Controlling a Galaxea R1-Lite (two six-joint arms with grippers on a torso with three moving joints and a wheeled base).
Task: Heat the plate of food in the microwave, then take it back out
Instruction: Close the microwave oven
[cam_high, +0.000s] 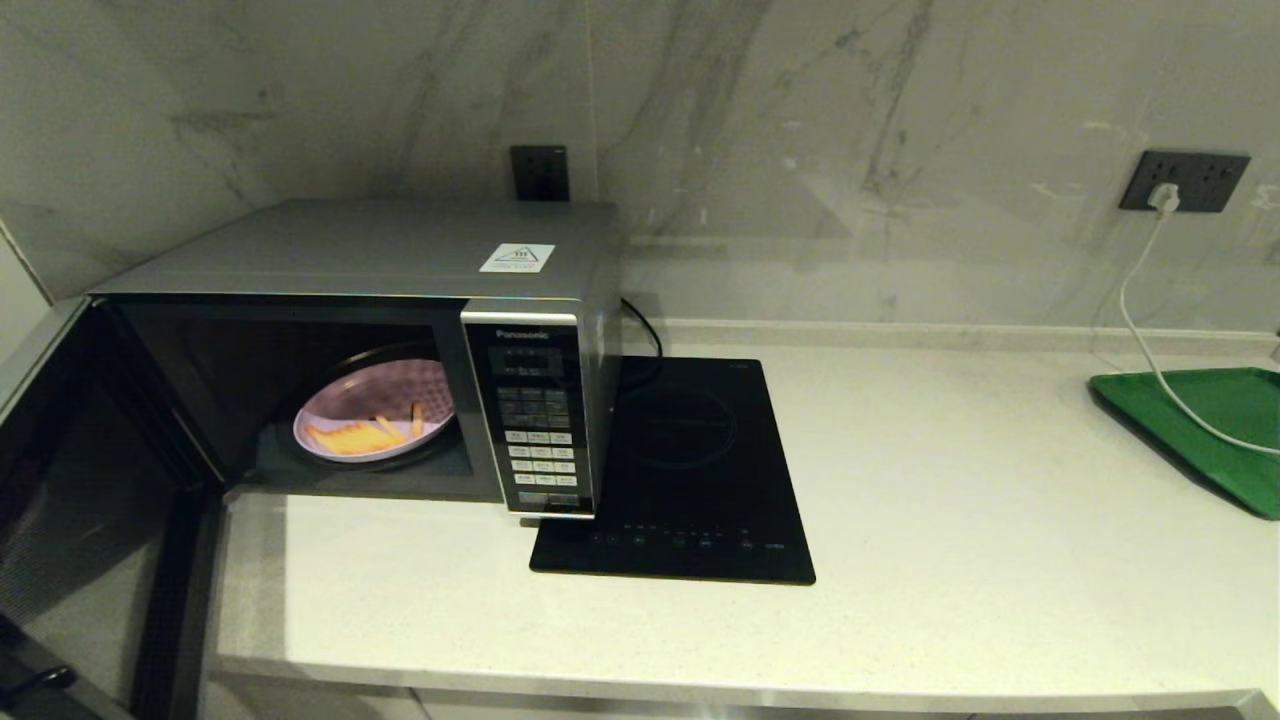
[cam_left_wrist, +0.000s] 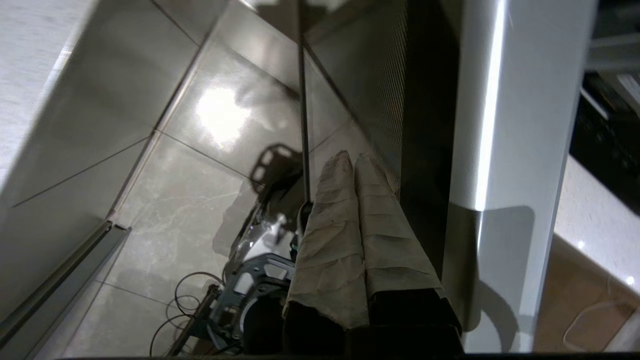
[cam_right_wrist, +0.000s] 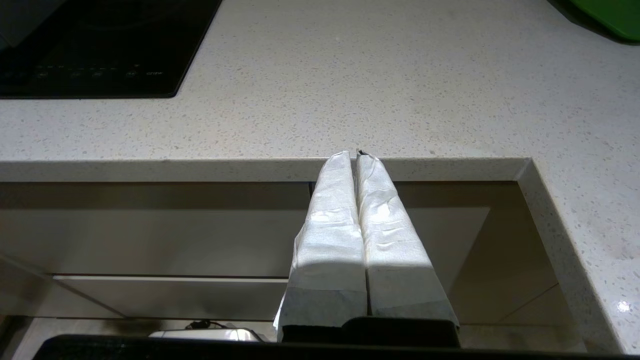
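- The plate of food (cam_high: 375, 425) sits on the turntable inside the microwave (cam_high: 400, 300), and the microwave door (cam_high: 70, 520) hangs wide open toward the robot's left, past the desk (cam_high: 900, 560) edge. Whether heating is done cannot be read from here, so your step is either to shut the door or to reach in for the plate.
- Your left tool (cam_left_wrist: 354, 162) hangs below desk level, just beside the open door's edge, fingers pressed together and holding nothing. If you shut the door, lay the flat of the fingers on its outer face near the free edge and push in a smooth arc; do not jab the glass.
- Your right tool (cam_right_wrist: 356, 156) is parked low at the desk's front edge, also pinched closed and empty. If the plate comes out, spread it first, enter level and low, and take the near rim.
- Keep the plate flat so the fries do not slide, and stay off the induction hob (cam_high: 680, 470).
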